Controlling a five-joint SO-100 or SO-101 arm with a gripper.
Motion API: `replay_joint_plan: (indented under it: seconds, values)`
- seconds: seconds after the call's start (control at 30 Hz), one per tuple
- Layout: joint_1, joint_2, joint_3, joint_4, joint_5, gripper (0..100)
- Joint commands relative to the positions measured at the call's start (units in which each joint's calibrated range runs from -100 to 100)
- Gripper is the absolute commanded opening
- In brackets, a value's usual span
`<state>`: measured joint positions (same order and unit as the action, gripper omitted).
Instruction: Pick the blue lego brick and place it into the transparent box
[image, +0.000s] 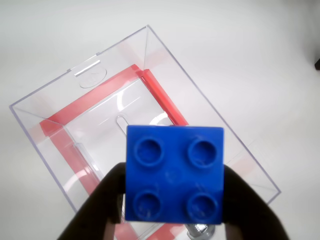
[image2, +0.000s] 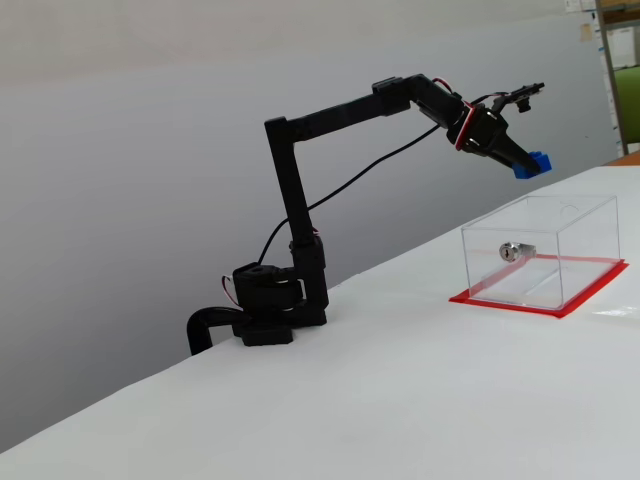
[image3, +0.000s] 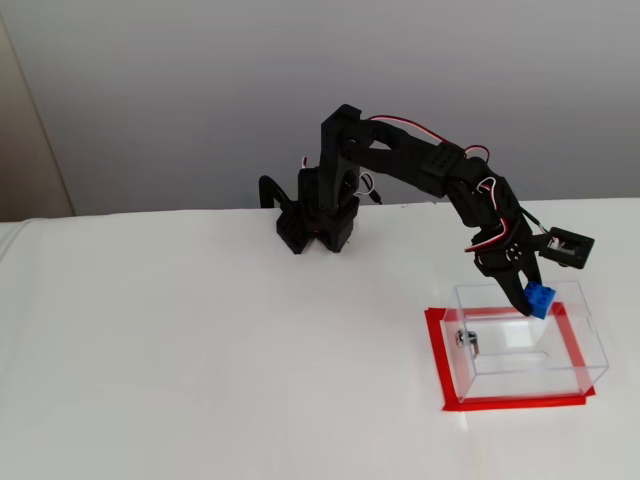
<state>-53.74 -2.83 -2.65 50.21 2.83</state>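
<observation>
My gripper (image: 172, 200) is shut on the blue lego brick (image: 174, 172), studs facing the wrist camera, black fingers at its left and right sides. The transparent box (image: 90, 125) with its red base rim lies open-topped directly beneath. In a fixed view the gripper (image2: 528, 160) holds the brick (image2: 534, 164) in the air above the box (image2: 545, 250), whose silver lock (image2: 515, 251) is on the near side. In another fixed view the brick (image3: 540, 298) hangs over the box's (image3: 525, 345) far edge, held by the gripper (image3: 533, 293).
The arm's base (image2: 270, 310) is clamped at the white table's edge, left of the box in a fixed view. The table's far edge (image2: 400, 265) runs diagonally behind the box. Shelving (image2: 620, 80) stands at the far right.
</observation>
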Motion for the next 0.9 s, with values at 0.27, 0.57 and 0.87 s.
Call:
replay_joint_plan:
  seconds: [0.27, 0.57, 0.87]
  values:
    - [0.2, 3.3, -0.8, -1.8, -0.3, 4]
    - [0.3, 3.3, -0.8, -1.8, -0.3, 16]
    - [0.2, 3.3, -0.8, -1.8, -0.4, 21]
